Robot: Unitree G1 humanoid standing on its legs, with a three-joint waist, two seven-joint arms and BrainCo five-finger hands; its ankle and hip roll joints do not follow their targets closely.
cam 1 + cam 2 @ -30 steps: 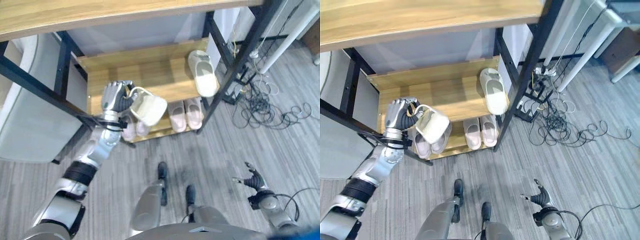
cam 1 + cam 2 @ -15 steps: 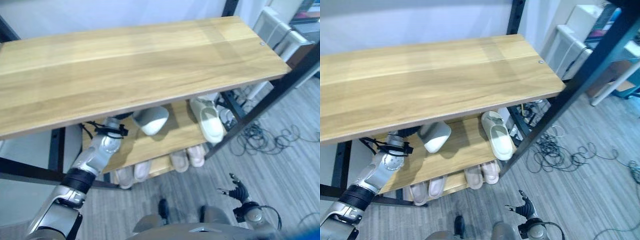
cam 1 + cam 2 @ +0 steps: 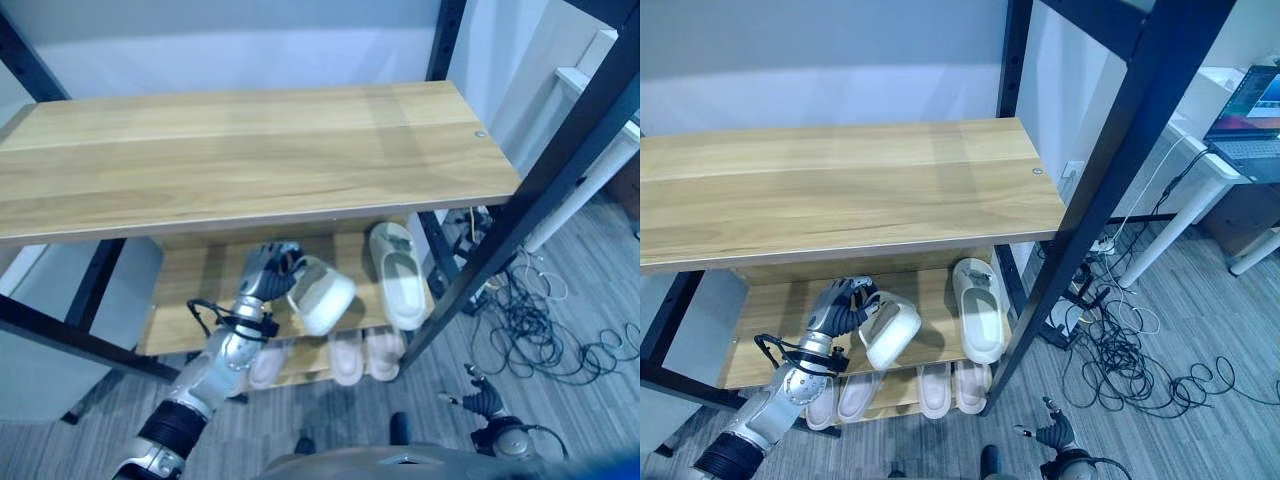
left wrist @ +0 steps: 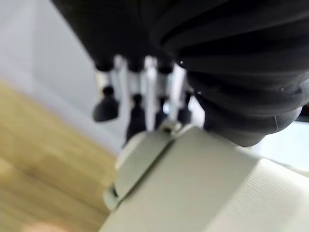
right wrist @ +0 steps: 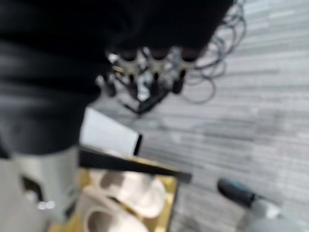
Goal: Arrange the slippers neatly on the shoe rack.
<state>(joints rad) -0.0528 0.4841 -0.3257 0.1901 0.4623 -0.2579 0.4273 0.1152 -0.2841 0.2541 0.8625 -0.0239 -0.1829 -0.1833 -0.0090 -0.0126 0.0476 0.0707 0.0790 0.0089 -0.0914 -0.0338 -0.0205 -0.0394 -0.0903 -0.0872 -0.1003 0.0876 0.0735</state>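
task partly done, judged from the present layout. on the wooden shoe rack with black metal frame [image 3: 470, 190]: one cream foam slipper lying flat on the middle shelf [image 3: 397, 274], toward the right end, toe pointing inward. on the bottom shelf: a pale pink pair [image 3: 366, 352] set side by side beneath it, and a second pale pair further left [image 3: 840, 397], partly hidden behind the left arm. top board of the rack bare. still outstanding: the matching cream foam slipper held in the air [image 3: 320, 296], not yet resting on any shelf. left hand [image 3: 266, 274] raised in front of the middle shelf, fingers curled round the heel end of that slipper; confirmed in the left wrist view, where dark-tipped fingers [image 4: 137, 113] hook over the rim of the cream upper [image 4: 193, 188]. slipper tilted, toe end dipping down and toward the placed one, hanging over the open middle of the shelf, just left of its partner but clearly apart from it. likely remaining work: lower and level it beside the partner, same heading, then release. risk noted: tilt could leave it skewed or on its side if let go early. right hand [image 3: 484, 401] low near the grey plank floor [image 3: 560, 300], fingers loosely spread, holding nothing, idle; tangle of black cables [image 3: 545, 335] on the floor to the right of the rack.
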